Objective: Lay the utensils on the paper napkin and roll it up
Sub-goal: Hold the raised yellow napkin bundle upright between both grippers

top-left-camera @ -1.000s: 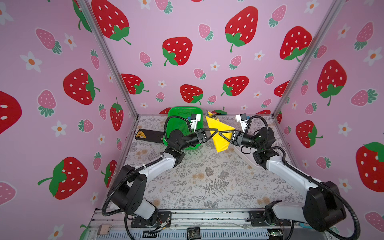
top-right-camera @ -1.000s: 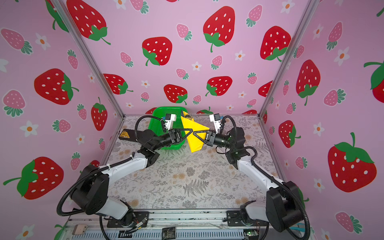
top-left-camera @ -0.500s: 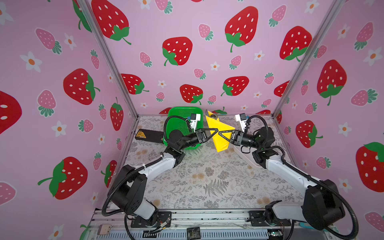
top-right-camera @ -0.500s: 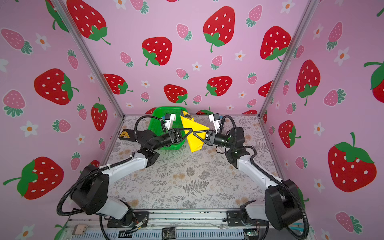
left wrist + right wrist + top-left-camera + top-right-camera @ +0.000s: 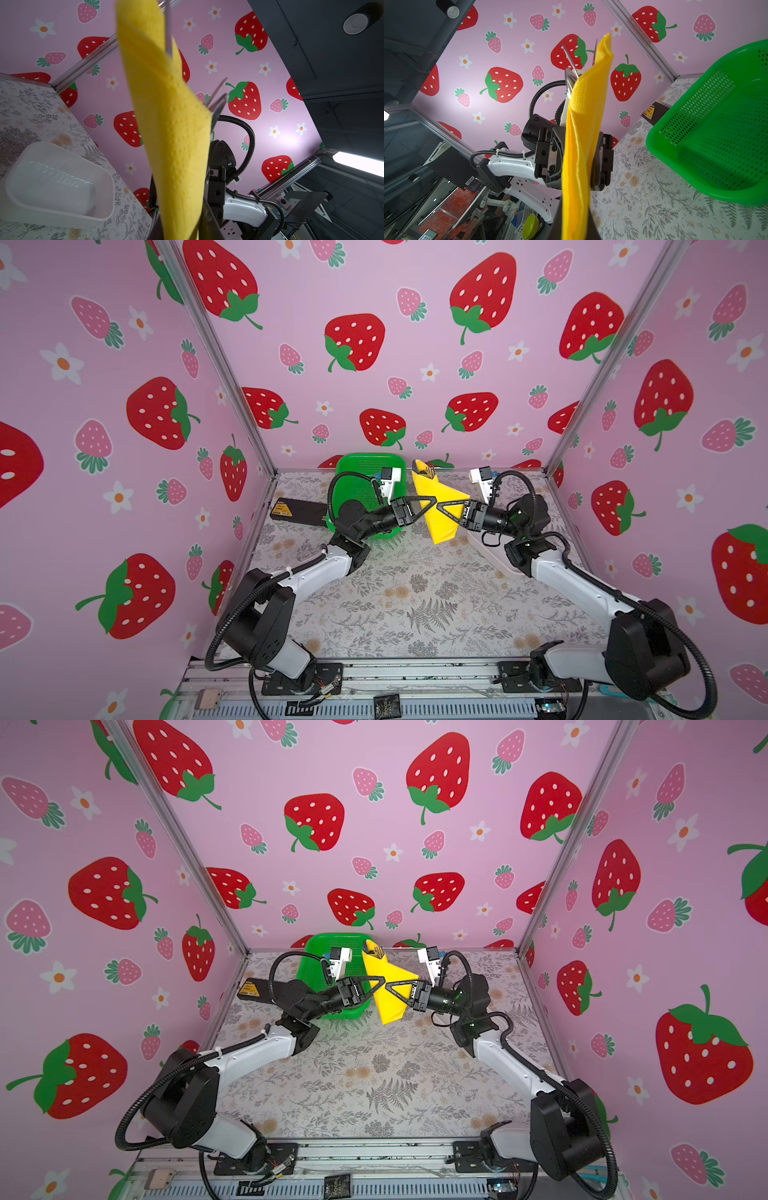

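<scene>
The paper napkin (image 5: 440, 526) (image 5: 388, 1006) is a yellow roll held in the air, tilted, above the back of the table. Shiny utensils (image 5: 428, 470) (image 5: 376, 950) stick out of its upper end, fork tines among them. My left gripper (image 5: 434, 501) (image 5: 384, 981) and right gripper (image 5: 439, 504) (image 5: 387, 986) meet tip to tip at the roll's middle. In the left wrist view the napkin (image 5: 176, 135) sits between my left gripper's (image 5: 178, 228) fingers, with utensils (image 5: 217, 97) poking out. In the right wrist view my right gripper (image 5: 575, 224) is shut on the napkin (image 5: 583, 124), utensils (image 5: 571, 62) at its top.
A green perforated basket (image 5: 361, 472) (image 5: 320, 952) (image 5: 716, 135) stands at the back, behind the left arm. A white oblong dish (image 5: 490, 556) (image 5: 58, 182) lies under the right arm. A black box (image 5: 297, 512) (image 5: 253, 990) sits by the left wall.
</scene>
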